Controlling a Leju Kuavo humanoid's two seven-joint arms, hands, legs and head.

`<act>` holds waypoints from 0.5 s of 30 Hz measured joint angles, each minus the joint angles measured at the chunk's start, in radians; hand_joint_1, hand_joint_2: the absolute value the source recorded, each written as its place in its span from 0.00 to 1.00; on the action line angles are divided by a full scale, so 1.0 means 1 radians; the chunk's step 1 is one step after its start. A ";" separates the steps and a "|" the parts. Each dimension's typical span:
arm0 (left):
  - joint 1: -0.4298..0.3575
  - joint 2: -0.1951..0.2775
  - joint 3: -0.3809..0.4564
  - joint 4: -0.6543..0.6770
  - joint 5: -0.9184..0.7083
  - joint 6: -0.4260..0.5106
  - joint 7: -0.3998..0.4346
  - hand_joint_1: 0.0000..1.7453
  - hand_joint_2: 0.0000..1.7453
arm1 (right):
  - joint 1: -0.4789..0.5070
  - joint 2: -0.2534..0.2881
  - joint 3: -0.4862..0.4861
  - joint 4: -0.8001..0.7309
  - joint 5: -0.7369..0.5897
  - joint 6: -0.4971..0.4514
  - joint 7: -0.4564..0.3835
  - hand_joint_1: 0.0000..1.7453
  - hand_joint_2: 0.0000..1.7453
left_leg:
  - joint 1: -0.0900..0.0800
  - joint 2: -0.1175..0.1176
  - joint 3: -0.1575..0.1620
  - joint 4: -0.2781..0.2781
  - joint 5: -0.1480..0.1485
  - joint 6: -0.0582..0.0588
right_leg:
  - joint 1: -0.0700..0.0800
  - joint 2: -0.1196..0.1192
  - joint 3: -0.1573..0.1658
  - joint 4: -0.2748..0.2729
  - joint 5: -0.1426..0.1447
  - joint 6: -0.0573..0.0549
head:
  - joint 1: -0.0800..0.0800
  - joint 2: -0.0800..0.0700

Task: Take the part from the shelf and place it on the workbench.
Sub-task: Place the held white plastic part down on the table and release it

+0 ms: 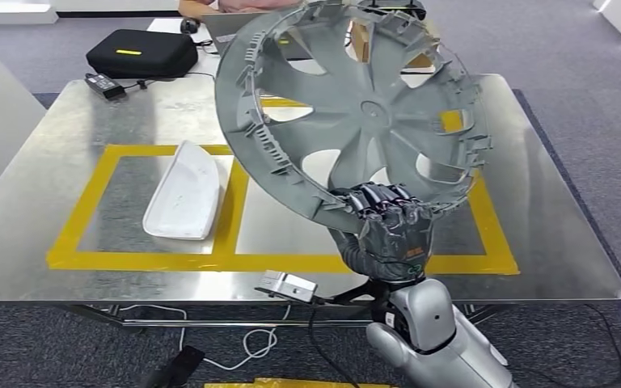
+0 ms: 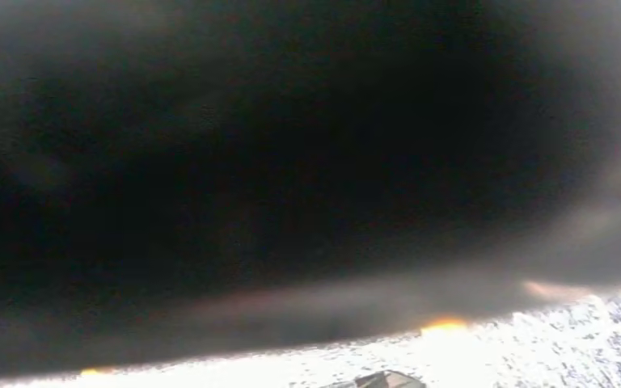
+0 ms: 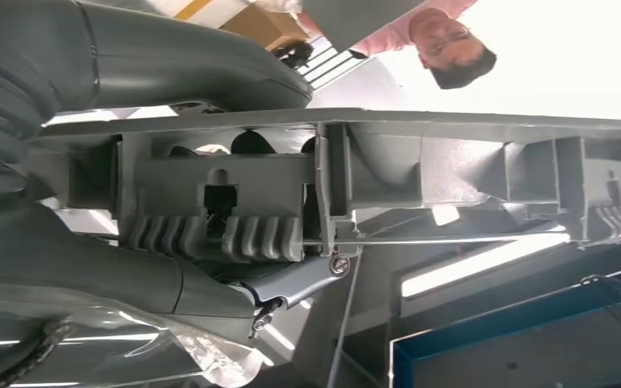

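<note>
Workshop (taped steel workbench (image 1: 65,153), cables)

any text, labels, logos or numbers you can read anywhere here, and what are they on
No text here can be read.
Back of the right hand: a small green mark, too small to read.
Black case at the far end of the workbench: a yellow strip, with no letters to make out.
Grey wheel cover, white part: no markings to make out.

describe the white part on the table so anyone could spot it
On the metal table, yellow tape marks two boxes. The white part lies in the left box, a smooth curved shell, unlike the grey spoked wheel cover that the right hand holds up.
</note>
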 joint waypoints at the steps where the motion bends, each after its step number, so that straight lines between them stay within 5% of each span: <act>1: 0.000 0.000 0.000 0.000 0.000 0.000 0.000 0.00 0.00 | 0.000 0.000 -0.001 0.000 0.002 0.000 0.000 1.00 1.00 | 0.000 0.000 0.001 -0.002 0.001 0.002 | 0.001 0.001 0.000 0.000 -0.001 -0.001 | 0.000 0.000; 15: 0.000 0.001 0.000 0.000 0.004 0.001 -0.001 0.00 0.00 | 0.000 0.000 -0.006 0.005 -0.024 0.000 0.003 1.00 1.00 | 0.004 0.001 0.005 -0.014 0.006 -0.022 | 0.004 0.001 0.000 0.001 -0.002 -0.012 | 0.001 0.000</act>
